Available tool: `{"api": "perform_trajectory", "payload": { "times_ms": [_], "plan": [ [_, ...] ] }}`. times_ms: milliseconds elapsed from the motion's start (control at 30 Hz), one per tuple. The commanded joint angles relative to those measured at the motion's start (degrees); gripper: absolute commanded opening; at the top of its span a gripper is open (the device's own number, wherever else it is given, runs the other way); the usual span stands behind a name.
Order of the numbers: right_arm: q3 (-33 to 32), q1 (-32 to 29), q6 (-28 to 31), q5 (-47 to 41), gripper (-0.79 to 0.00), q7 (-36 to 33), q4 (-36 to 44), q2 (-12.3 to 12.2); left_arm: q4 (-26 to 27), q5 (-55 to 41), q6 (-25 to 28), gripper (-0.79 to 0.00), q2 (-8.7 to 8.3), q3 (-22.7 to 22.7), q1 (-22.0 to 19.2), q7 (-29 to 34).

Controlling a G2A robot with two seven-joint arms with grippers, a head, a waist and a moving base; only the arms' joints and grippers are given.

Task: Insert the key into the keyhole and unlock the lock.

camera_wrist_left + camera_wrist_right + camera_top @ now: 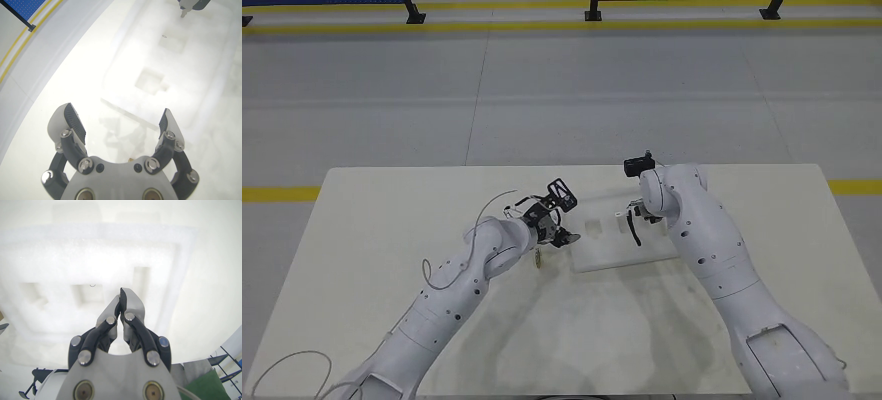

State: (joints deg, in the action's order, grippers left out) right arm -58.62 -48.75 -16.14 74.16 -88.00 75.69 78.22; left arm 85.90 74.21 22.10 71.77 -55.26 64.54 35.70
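A small brass lock lies on the table beside the left edge of the white foam tray; a brass sliver of the lock peeks out behind my left gripper's base. My left gripper hangs open and holds nothing, just above the table at the tray's left side. Over the tray's middle, my right gripper is shut. A pale key tip sticks out below its dark fingers in the left wrist view.
The foam tray has square recesses, and a small wire ring lies by one of them. The table's far edge runs behind the tray. A green object and a dark rack stand past the table's edge.
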Motion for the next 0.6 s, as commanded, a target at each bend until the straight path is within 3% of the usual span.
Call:
{"api": "perform_trajectory", "payload": {
  "times_ms": [0, 567],
  "plan": [
    [0.08, 0.01, 0.05, 0.04, -0.785, 0.0, -0.02, -0.02, -0.22, -0.12, -0.03, 0.0, 0.12, 0.44, -0.26, 0.36],
    [0.93, -0.15, -0.14, -0.43, -0.785, 0.0, 0.19, -0.07, -2.84, 0.35, -1.18, 0.0, 0.85, 2.86, -1.64, 4.6]
  ]
}}
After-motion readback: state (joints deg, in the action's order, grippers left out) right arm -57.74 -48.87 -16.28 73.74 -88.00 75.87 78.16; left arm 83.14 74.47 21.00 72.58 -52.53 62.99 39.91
